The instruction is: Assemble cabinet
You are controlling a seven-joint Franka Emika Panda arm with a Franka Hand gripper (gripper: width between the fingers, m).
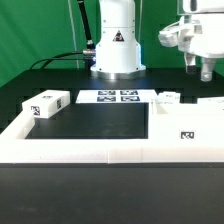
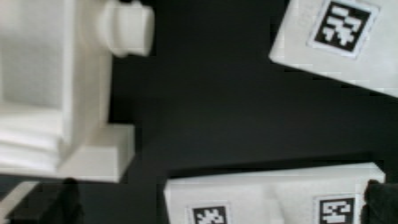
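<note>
The cabinet's parts lie apart on the black table. A white block [image 1: 45, 103] with a tag lies at the exterior view's left. A small tagged white piece [image 1: 168, 97] and a large white panel part [image 1: 192, 122] with a tag lie at the right. My gripper [image 1: 205, 66] hangs well above the right parts. In the wrist view my gripper [image 2: 217, 206] is open and empty, its dark fingers [image 2: 43, 205] at the picture's edges. Below it lies a white piece with two tags [image 2: 285, 198]. A stepped white part [image 2: 63, 90] and a tagged panel [image 2: 338, 40] lie beside it.
The marker board [image 1: 108, 97] lies in front of the robot base [image 1: 116, 45]. A long low white border rail [image 1: 100, 152] runs along the front and up the left side. Black cables trail at the back left.
</note>
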